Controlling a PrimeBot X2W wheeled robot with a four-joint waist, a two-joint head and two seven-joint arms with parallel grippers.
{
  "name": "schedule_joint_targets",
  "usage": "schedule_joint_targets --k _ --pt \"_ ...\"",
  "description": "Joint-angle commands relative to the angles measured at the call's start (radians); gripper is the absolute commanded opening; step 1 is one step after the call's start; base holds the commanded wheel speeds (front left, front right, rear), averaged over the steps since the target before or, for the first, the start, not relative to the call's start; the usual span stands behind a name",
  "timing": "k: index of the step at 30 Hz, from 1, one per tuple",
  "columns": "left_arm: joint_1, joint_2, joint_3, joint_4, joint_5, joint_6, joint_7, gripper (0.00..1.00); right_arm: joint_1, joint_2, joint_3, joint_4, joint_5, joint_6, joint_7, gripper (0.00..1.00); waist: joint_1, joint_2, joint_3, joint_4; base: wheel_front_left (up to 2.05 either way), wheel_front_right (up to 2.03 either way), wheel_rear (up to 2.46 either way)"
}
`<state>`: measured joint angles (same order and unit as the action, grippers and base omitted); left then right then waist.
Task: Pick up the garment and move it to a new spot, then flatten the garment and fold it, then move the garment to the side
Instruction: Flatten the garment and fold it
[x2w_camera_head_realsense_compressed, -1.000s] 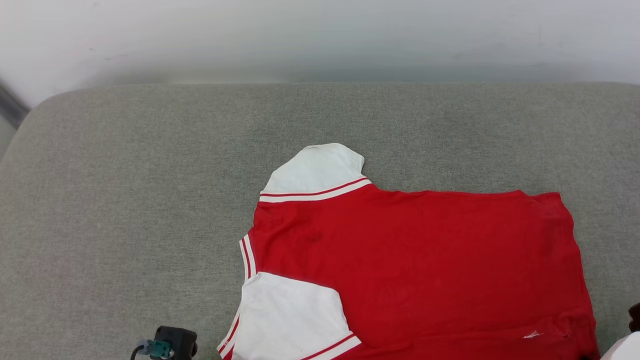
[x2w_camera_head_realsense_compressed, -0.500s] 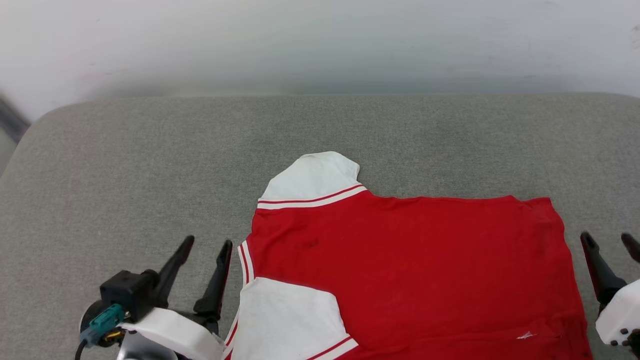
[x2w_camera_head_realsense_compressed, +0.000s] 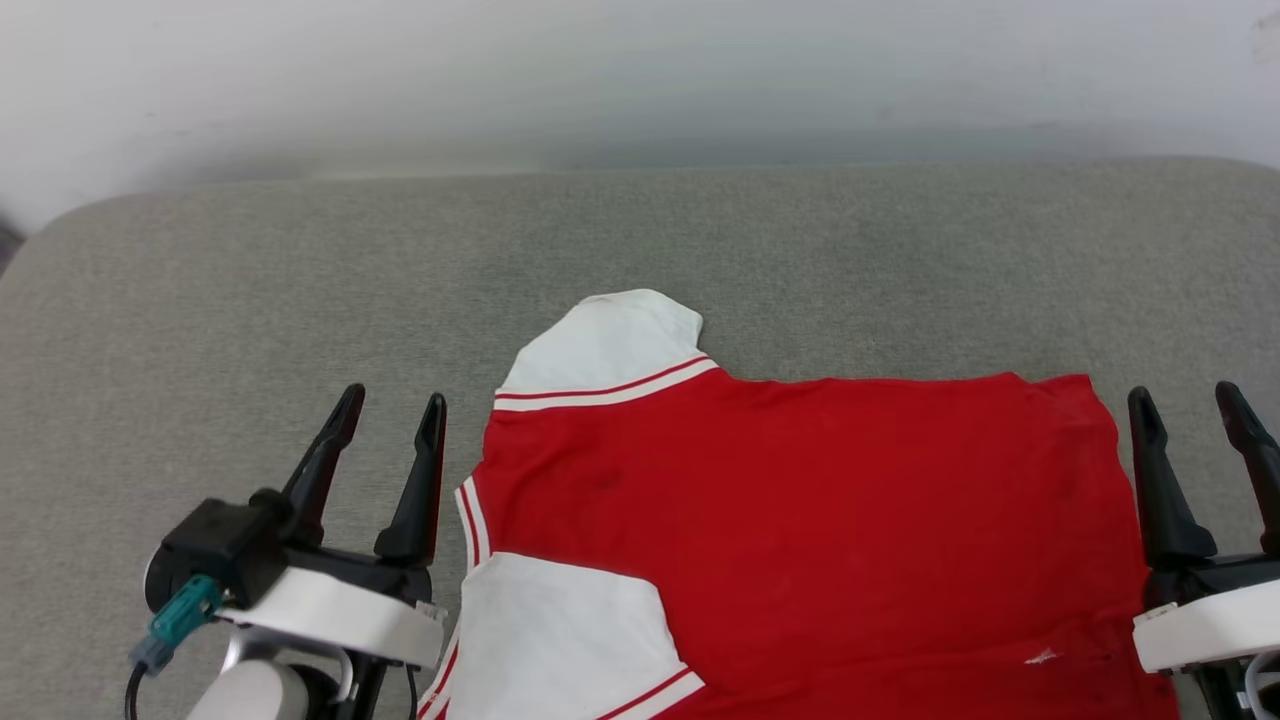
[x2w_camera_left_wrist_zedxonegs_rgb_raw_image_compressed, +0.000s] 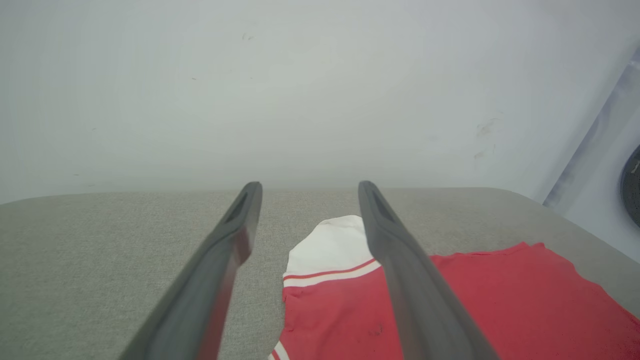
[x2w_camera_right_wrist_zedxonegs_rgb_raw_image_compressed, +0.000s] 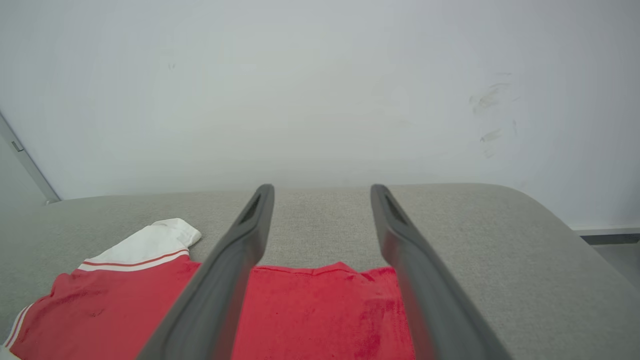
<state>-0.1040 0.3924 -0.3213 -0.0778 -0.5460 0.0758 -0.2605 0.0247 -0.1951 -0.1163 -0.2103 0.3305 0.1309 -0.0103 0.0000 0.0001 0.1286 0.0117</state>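
The left tool stands open with nothing between its two dark fingers, and the right tool is open and empty as well. The garment lies spread on the grey fabric-covered table, filling the stretch between the two tools, its plain red side up and mostly smooth. Its collar end, edged in red-and-white striped trim, lies just to the inner side of the left tool's right finger. Its straight hem end lies just inside the right tool's left finger. I cannot tell whether either finger touches the cloth. One white sleeve reaches out ahead of the left tool's fingertips and a little to their right, and the other white sleeve lies flat over the red cloth beside the left tool's wrist. In both wrist views the fingers point across bare table towards a pale wall, the left pair framing the far sleeve and the right pair framing the garment's far edge near its hem corner. A teal plug with a dark cable sits on the left wrist.
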Motion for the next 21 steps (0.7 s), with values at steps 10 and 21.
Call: schedule_joint_targets --k 10,21 --pt "-0.308 0.08 -0.073 0.139 0.004 -0.144 0.234 1.0 -0.08 -0.011 0.047 -0.001 -0.013 0.0 -0.04 1.0 0.0 -0.0001 0.127 -0.1 0.0 0.0 0.0" --pt "-0.733 0.215 -0.245 0.354 -0.143 -0.205 0.792 1.0 -0.143 0.011 0.088 0.029 -0.018 0.0 -0.06 1.0 0.0 -0.0001 0.236 -0.203 0.0 0.0 0.0"
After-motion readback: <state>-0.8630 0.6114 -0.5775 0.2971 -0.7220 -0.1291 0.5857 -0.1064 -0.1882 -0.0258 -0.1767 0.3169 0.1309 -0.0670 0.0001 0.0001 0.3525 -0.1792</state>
